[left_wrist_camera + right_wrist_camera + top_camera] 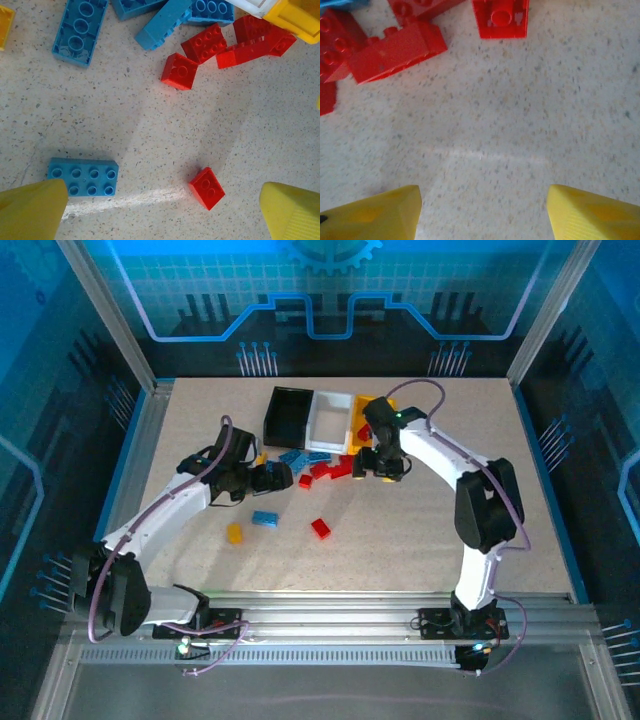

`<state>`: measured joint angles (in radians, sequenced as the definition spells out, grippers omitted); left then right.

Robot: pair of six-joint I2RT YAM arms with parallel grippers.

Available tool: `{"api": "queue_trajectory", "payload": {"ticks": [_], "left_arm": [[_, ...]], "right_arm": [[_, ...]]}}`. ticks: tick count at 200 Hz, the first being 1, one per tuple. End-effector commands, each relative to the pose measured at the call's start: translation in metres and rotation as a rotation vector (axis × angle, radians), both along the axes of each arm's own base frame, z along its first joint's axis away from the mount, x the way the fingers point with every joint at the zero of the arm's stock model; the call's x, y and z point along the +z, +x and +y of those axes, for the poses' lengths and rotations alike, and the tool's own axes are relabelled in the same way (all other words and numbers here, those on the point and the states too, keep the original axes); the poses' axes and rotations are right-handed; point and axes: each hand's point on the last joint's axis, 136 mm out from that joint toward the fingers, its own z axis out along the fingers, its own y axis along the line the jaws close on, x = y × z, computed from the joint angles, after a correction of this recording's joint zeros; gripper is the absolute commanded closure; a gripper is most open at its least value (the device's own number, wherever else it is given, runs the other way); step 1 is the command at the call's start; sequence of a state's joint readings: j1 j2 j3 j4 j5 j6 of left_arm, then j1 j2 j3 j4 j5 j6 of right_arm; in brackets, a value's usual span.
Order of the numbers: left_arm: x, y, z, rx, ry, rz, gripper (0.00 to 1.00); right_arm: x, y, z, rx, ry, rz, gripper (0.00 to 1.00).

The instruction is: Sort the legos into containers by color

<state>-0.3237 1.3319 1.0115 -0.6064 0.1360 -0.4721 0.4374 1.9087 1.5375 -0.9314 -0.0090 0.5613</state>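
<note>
- White bin stands between black bin and yellow bin
- Red and blue bricks heaped on the tabletop just before the white bin, three loose ones farther out
- Left hand released, empty, front-left of the white bin
- Right hand released, empty, front-right of it

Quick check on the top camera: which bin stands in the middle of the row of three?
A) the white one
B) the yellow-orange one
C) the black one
A: the white bin stands between the black bin on its left and the yellow-orange bin on its right.
</note>
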Motion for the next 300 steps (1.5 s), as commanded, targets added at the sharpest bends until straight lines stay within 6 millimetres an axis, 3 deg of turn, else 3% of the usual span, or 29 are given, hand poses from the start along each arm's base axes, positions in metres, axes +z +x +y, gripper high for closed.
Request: {"api": "queue_trajectory", "payload": {"ticks": [1, 45, 108, 213, 300], "left_arm": [[0.002, 0.000, -0.004, -0.008, -0.020, 0.008, 0.01], [-0.001, -0.003, -0.002, -0.002, -0.010, 0.017, 0.01], [0.000, 0.000, 0.001, -0.011, 0.009, 0.023, 0.01], [-0.004, -0.001, 0.003, -0.017, 0.008, 0.047, 0.01], [-0.010, -0.011, 0.007, -0.015, 0.019, 0.073, 0.01]], "right_arm": [[-0.012, 0.024, 0.000, 0.027, -0.047, -0.054, 0.31], [-0.035, 0.053, -0.004, 0.033, -0.106, -0.052, 0.30], [-0.046, 0.078, -0.014, 0.006, -0.148, -0.062, 0.33], [-0.061, 0.088, -0.017, -0.001, -0.185, -0.072, 0.44], [-0.077, 0.097, -0.009, 0.007, -0.170, -0.102, 0.44]]}}
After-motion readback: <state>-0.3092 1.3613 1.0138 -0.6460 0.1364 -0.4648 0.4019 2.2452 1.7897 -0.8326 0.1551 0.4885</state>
